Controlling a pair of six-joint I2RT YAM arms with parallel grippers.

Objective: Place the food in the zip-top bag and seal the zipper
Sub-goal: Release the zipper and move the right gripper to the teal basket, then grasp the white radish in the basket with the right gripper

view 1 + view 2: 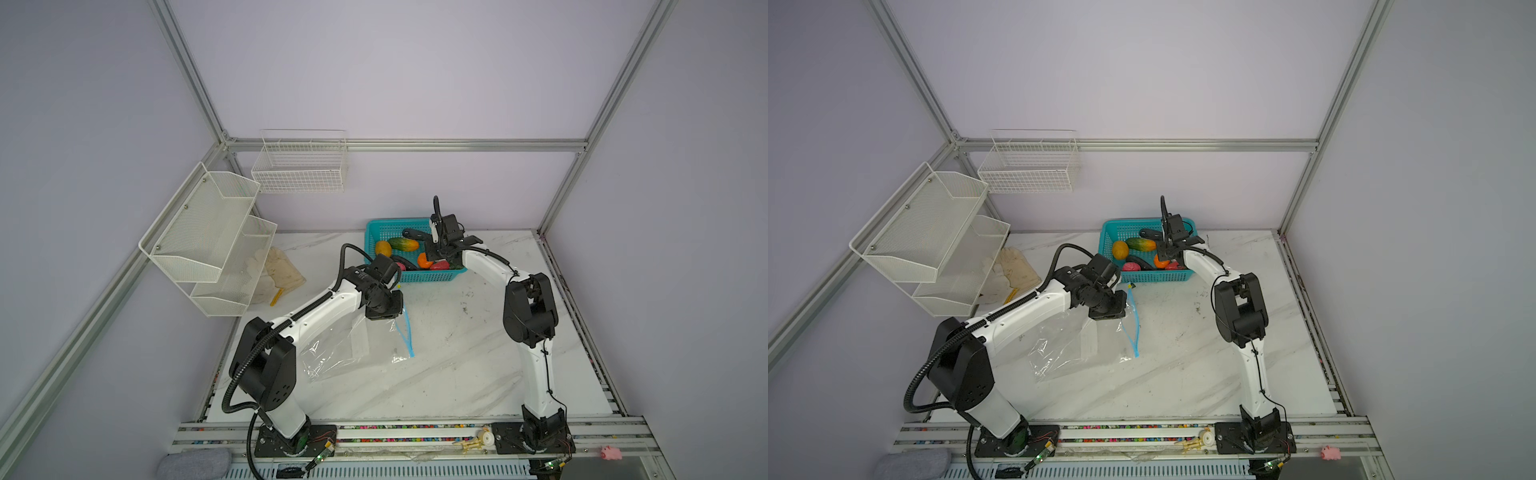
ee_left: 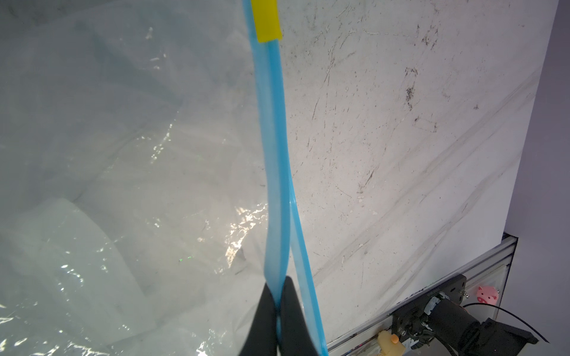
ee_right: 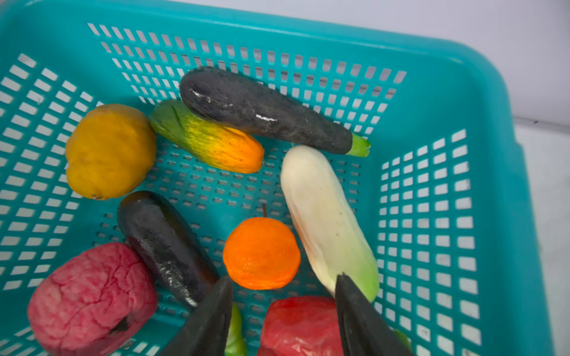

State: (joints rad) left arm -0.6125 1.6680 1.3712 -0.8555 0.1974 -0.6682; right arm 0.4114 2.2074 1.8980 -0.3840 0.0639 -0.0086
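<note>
Two worries: left claw [image 2: 279,296], pinching one lip of the zipper [image 2: 274,123], could lose that thin strip; right claw [image 3: 283,277], spread over the orange [image 3: 261,252], might shove it aside.

Centre frame, a teal perforated plastic basket [image 1: 1154,276] holds a yellow-orange toy mango [image 1: 1120,249], a green-orange toy cucumber [image 1: 1141,244] and a round orange toy fruit [image 1: 1161,261]. The right gripper [image 1: 1166,254] hangs over them. Below and to the left, a clear crinkly plastic bag [image 1: 1059,345] lies on the white marble tabletop [image 1: 1183,374]. Its light-blue zipper strip [image 1: 1133,347] runs down from under the left arm's black wrist [image 1: 1106,305].
</note>
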